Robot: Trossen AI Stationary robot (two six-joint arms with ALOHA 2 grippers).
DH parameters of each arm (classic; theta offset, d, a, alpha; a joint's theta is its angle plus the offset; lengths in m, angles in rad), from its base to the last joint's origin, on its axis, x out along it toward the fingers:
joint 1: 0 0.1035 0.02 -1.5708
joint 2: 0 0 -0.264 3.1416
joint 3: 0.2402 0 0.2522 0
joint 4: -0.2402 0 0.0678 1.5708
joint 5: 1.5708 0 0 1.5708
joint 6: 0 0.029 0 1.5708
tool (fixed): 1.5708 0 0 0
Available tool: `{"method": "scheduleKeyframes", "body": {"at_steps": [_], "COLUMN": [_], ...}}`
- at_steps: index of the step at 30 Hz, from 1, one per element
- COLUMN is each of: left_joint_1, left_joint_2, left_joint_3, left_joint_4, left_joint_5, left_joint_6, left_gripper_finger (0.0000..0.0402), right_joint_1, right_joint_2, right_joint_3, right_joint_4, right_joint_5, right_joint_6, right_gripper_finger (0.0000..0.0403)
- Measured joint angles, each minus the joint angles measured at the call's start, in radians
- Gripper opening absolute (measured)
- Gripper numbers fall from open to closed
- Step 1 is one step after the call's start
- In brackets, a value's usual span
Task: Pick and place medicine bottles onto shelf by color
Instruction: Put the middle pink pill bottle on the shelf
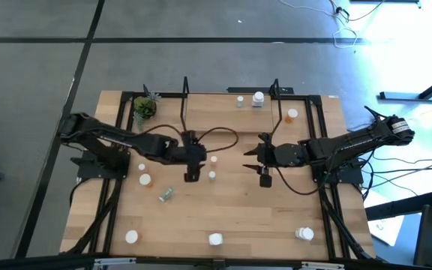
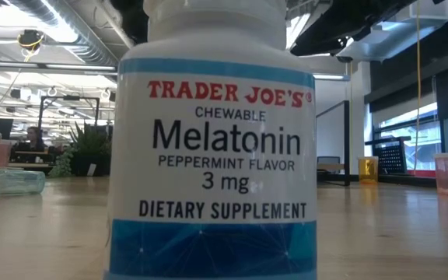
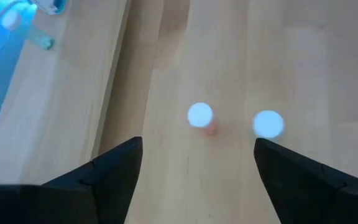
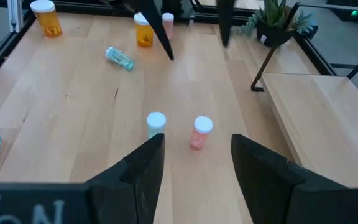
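Observation:
Two small white-capped bottles stand mid-table, a pale green one (image 1: 211, 175) (image 4: 156, 122) and a pinkish one (image 1: 214, 159) (image 4: 201, 132). My left gripper (image 1: 191, 177) (image 3: 197, 146) is open above the table just left of them and looks down on their caps (image 3: 199, 115). My right gripper (image 1: 265, 180) (image 4: 197, 140) is open and empty to their right, pointing slantwise down toward them. The shelf (image 1: 216, 105) stands at the far edge with two bottles (image 1: 258, 97) on it.
More bottles are scattered: orange ones (image 1: 145, 180) (image 1: 292, 115), a pale green one lying down (image 1: 166, 195), white ones near the front edge (image 1: 131, 236) (image 1: 304, 234). A large white Melatonin bottle (image 1: 215, 239) (image 2: 212, 155) fills the low view. A potted plant (image 1: 145, 107) stands far left.

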Motion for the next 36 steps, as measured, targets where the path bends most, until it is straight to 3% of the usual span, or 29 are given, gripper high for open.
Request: {"method": "scheduleKeyframes", "body": {"at_steps": [6, 14, 28, 36], "left_joint_1": [-0.052, -0.111, -0.129, -0.128], "left_joint_2": [-0.084, -0.183, -0.201, -0.200], "left_joint_3": [-0.087, -0.191, -0.208, -0.208], "left_joint_4": [0.001, 0.007, 0.006, 0.011], "left_joint_5": [-0.020, -0.125, -0.135, -0.134], "left_joint_6": [-0.137, -0.277, -0.285, -0.285], "left_gripper_finger": [0.0301, 0.0300, 0.0303, 0.0301], "right_joint_1": [0.000, 0.000, 0.000, -0.057], "right_joint_2": [0.000, 0.000, 0.047, 0.190], "right_joint_3": [0.000, 0.000, -0.001, -0.001], "right_joint_4": [-0.001, 0.008, 0.001, 0.056], "right_joint_5": [0.000, -0.001, 0.004, 0.043], "right_joint_6": [0.000, 0.000, 0.062, 0.118], "right_gripper_finger": [0.0188, 0.0188, 0.0188, 0.0188]}}
